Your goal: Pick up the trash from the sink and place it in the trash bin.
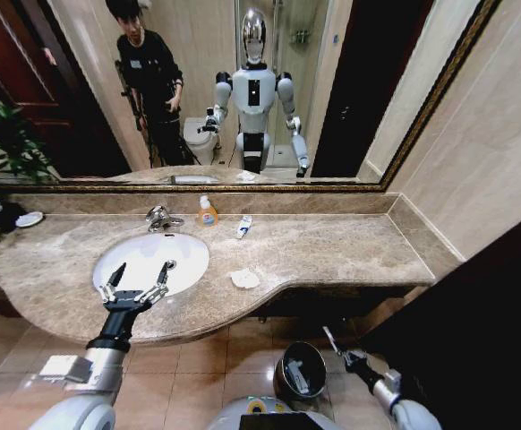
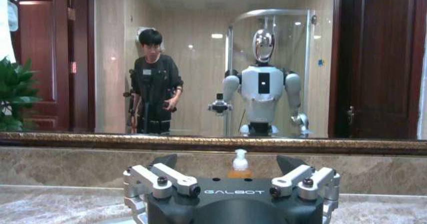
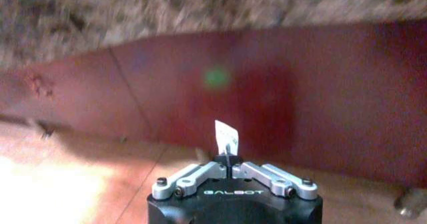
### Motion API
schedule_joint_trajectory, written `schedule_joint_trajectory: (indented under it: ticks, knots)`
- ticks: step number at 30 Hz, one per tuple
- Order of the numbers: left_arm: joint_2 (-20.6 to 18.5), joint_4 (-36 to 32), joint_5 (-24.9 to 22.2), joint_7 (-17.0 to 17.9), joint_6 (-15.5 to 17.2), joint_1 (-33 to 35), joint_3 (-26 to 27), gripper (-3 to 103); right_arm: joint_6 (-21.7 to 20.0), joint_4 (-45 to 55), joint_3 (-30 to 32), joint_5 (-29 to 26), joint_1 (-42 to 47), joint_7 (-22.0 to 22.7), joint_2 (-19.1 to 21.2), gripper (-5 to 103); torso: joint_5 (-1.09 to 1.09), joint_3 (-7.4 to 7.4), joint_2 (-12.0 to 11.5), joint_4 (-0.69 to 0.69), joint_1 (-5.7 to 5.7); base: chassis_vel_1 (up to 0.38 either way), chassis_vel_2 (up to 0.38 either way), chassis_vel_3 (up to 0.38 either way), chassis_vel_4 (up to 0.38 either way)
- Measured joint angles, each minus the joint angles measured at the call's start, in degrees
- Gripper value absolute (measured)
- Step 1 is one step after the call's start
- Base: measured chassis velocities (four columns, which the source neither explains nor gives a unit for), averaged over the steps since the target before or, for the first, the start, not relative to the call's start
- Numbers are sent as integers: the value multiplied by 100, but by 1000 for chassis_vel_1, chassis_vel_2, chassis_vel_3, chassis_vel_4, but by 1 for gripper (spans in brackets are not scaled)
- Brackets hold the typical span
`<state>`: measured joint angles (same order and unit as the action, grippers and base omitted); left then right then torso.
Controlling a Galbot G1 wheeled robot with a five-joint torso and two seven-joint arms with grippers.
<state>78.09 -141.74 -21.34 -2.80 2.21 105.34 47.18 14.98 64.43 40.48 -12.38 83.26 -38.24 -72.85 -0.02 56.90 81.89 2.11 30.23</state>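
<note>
Two grippers share the work: the left gripper [image 1: 137, 279] hovers with jaws spread over the sink [image 1: 117, 255], the right gripper [image 3: 227, 156] pinches a white packet [image 3: 226, 134] near the trash bin [image 1: 287, 381], probably for dropping.

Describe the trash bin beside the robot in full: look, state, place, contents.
The trash bin is a small round container, shiny dark metal outside and black inside, standing upright and open-topped on the tiled floor below the front edge of the marble counter. Something pale lies inside against its dark interior. The right tool is just beside its rim, low near the floor, pinched shut on a small white packet. Nothing visibly touches the bin.
</note>
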Motion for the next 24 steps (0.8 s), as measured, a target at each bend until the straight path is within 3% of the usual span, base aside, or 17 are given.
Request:
schedule_joint_trajectory:
  ticks: [5,7,8,10,16,18,20,22,23,24]
  knots:
    - [0,0,0,0,0,0,0,100,120,-285,-2,402,-127,-19,-72,11,-1,0,0,0,0,0,0,0,0]
    - [0,0,0,0,0,0,0,100,133,-311,-8,487,-133,-53,-71,22,2,0,0,1,0,0,0,0,0]
    - [0,0,0,0,0,0,0,100,176,-364,-15,601,-135,-89,-61,33,1,0,0,0,0,0,0,0,0]
    - [0,0,0,0,0,0,0,100,202,-392,-17,633,-145,-94,-61,38,2,0,0,0,0,0,0,0,0]
    - [0,0,0,0,0,0,0,100,222,-3,41,260,-55,-66,11,66,4,0,0,0,0,0,0,0,0]
    - [0,0,0,0,0,0,0,100,242,189,121,67,9,-233,56,66,4,0,0,1,0,0,0,0,0]
    - [0,0,0,0,0,0,0,100,262,594,392,-393,167,-975,189,77,2,0,0,1,0,0,0,0,0]
    - [0,0,0,0,0,0,0,100,307,949,853,-990,339,-2196,359,87,2,0,0,1,0,0,0,0,0]
    - [0,0,0,0,0,0,0,100,307,949,853,-990,339,-2196,359,87,2,0,0,1,0,0,0,0,0]
    - [0,0,0,0,0,-1,0,100,308,1061,1051,-1177,414,-2600,423,87,1,0,0,1,0,0,0,0,0]
